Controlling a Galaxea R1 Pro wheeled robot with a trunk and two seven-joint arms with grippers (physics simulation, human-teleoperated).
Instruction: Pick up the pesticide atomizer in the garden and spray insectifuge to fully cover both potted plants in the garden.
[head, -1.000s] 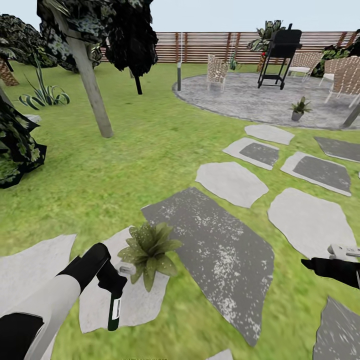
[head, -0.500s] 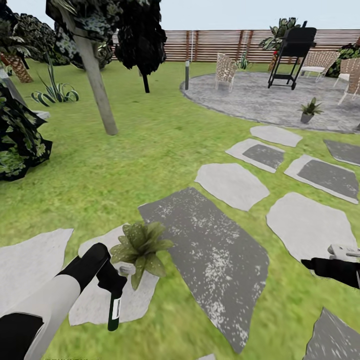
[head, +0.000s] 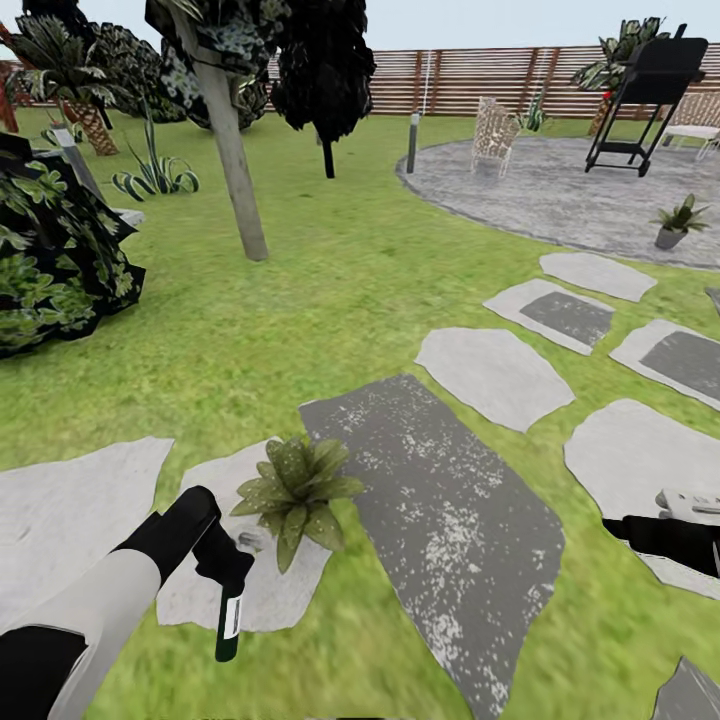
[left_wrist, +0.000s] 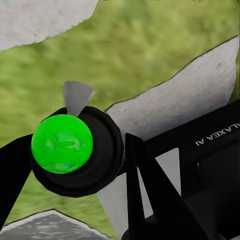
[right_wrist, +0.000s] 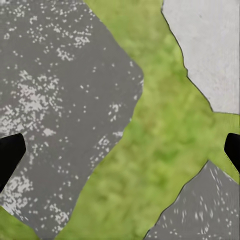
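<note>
A simulated two-armed robot stands on the lawn (head: 300, 300) of the garden, its left pincer (head: 222, 570) clamped around the pesticide atomizer (head: 229, 620), which hangs with its dark body and white label pointing down at the near left of the head view. Just beyond and to the right of it sits the nearer potted plant (head: 295, 490), a rosette of pointed leaves on a pale stepping stone (head: 200, 590). Its pot cannot be made out under the foliage. The second potted plant (head: 678, 220) stands well apart, far right, at the edge of the round paved patio (head: 540, 195), near a black grill (head: 645, 90) and a woven chair (head: 495, 130). The left wrist view looks down the bottle, where a bright green round part (left_wrist: 62, 144) sits in a dark collar above stone and grass. The right pincer (head: 665, 528) hovers low at the right edge over a stepping stone, its fingertips set wide apart and holding nothing, as the right wrist view confirms.

Judging from this, spraying of the nearer plant is the step in hand, and the main risk is aim. With the bottle hanging upside down and its nozzle direction unclear, the spray could land on stone or grass and leave leaves uncovered. A slack grip could let the slim bottle slip. The far plant calls for a drive across uneven stones, where a swing of the arm might clip the nearer rosette.
</note>
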